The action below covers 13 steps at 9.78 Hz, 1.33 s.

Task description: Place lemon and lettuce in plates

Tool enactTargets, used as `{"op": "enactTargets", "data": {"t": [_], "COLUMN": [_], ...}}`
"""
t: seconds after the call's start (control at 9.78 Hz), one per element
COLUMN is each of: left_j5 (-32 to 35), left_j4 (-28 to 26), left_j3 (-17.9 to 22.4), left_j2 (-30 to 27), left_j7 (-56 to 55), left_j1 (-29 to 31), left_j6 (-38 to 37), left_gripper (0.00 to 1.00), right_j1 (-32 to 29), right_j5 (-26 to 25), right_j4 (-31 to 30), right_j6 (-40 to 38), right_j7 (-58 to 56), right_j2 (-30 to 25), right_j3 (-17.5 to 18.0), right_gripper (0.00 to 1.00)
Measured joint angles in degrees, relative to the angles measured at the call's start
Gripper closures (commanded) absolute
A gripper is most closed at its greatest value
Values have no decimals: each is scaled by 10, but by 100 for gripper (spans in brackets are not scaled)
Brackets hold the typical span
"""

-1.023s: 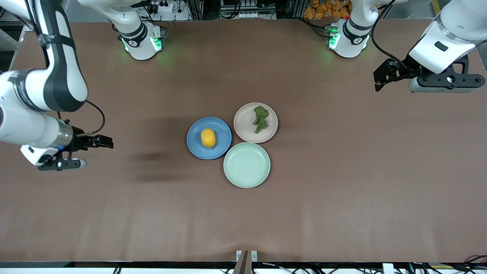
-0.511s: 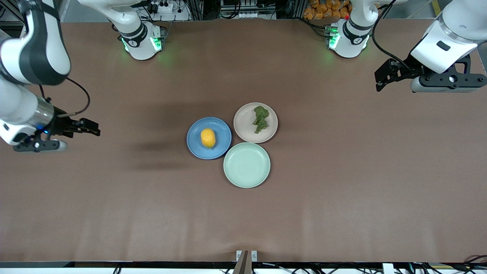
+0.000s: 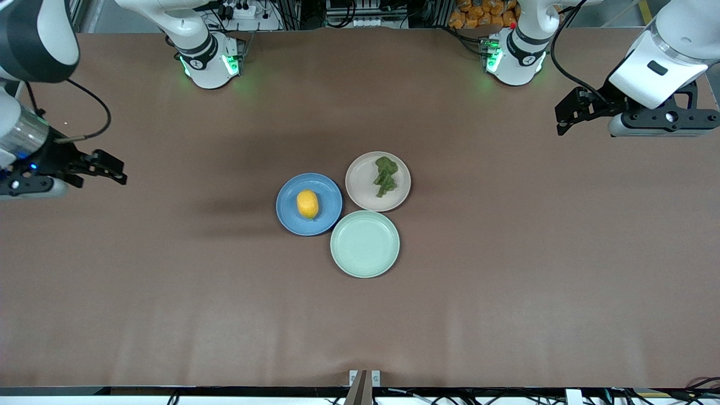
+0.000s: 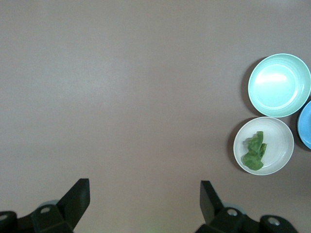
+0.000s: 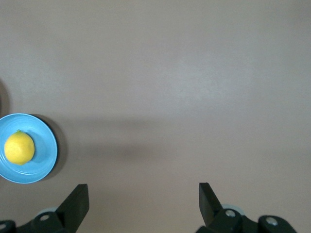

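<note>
Front view: lemon [image 3: 307, 203] lies in the blue plate [image 3: 328, 191]; lettuce [image 3: 385, 175] in the beige plate [image 3: 361, 191] touching it. Left gripper [image 3: 562, 117] and right gripper [image 3: 115, 170], both spread and empty, hang well apart from the blue plate, over the table ends.

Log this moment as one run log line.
lemon on blue plate | lettuce on beige plate | left gripper open, over table | right gripper open, over table

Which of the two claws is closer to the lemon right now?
The right claw is closer, up over bare table toward the right arm's end from the lemon on the blue plate. The left claw hangs open much farther off, over the left arm's end.
</note>
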Motion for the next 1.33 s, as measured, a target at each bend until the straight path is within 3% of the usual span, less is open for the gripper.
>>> {"op": "enactTargets", "data": {"t": [0.82,1.33], "left_j5": [0,0], "left_j4": [0,2], "left_j3": [0,0], "left_j2": [0,0], "left_j7": [0,0], "left_j1": [0,0], "left_j6": [0,0], "left_gripper": [0,0], "right_j1": [-1,-1], "right_j5": [-3,-5], "right_j4": [103,113], "right_j6": [-95,-118], "right_j7": [0,0], "right_j2": [-3,1], "right_j3": [4,-8], "right_gripper": [0,0]}}
